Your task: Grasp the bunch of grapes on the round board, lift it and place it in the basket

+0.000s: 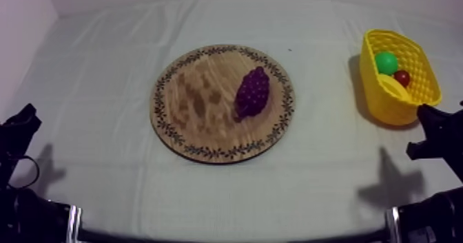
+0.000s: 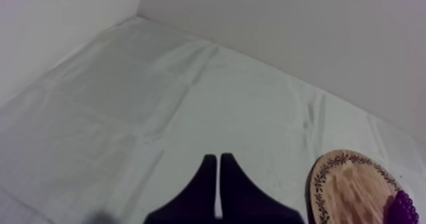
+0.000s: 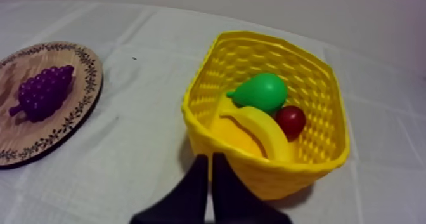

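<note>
From above, the bunch of grapes (image 1: 252, 92) lies on the wooden board (image 1: 196, 104), with the yellow basket (image 1: 387, 107) well apart from the board on my right side. The left wrist view has the left gripper (image 2: 219, 159) pressed together, empty, beside the board. The right wrist view has the right gripper (image 3: 210, 158) likewise together, away from the board by the basket.

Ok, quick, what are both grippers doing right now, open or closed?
Left gripper: jaws closed, holding nothing.
Right gripper: jaws closed, holding nothing.
</note>
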Motion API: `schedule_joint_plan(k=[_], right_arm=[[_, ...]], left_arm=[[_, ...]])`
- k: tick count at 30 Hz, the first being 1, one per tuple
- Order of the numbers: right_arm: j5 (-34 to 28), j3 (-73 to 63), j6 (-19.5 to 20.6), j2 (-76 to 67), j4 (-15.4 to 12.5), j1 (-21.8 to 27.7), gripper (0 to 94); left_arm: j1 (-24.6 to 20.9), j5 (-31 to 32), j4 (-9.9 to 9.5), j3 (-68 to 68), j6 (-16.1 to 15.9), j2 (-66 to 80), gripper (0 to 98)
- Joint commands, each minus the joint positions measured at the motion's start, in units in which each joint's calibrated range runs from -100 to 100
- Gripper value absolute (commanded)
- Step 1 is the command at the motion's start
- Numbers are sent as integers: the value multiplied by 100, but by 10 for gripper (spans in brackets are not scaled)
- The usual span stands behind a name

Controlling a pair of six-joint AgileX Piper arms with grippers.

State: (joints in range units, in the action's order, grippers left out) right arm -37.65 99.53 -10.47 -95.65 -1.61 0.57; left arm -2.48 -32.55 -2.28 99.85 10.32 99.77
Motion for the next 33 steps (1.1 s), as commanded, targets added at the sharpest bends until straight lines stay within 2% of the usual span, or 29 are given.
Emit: schedule_joint_plan(k=[1,6,17,23,25,31,33], right_arm=[[-1,3,-1,-2,-3,-3,2],[-1,3,-16,-2,-3,-79,2],[-23,-4,-1,-11,-3,-885,3],[-604,-297,446,111,-104,-1468,4],[-671,-376,685,293,31,-1626,5],[-617,-919,1588,1372,746,-2031,5],[-682,-1299,1764,1798,882,-2158,5]], left_arm=[[-1,-3,1,4,1,-3,0],[-1,-3,1,4,1,-3,0],[-1,-3,1,4,1,-3,0],[-1,-3,1,4,2,-3,0],[-1,-3,1,4,4,-3,0],[-1,-3,1,4,5,-3,0],[-1,-3,1,4,6,-3,0]])
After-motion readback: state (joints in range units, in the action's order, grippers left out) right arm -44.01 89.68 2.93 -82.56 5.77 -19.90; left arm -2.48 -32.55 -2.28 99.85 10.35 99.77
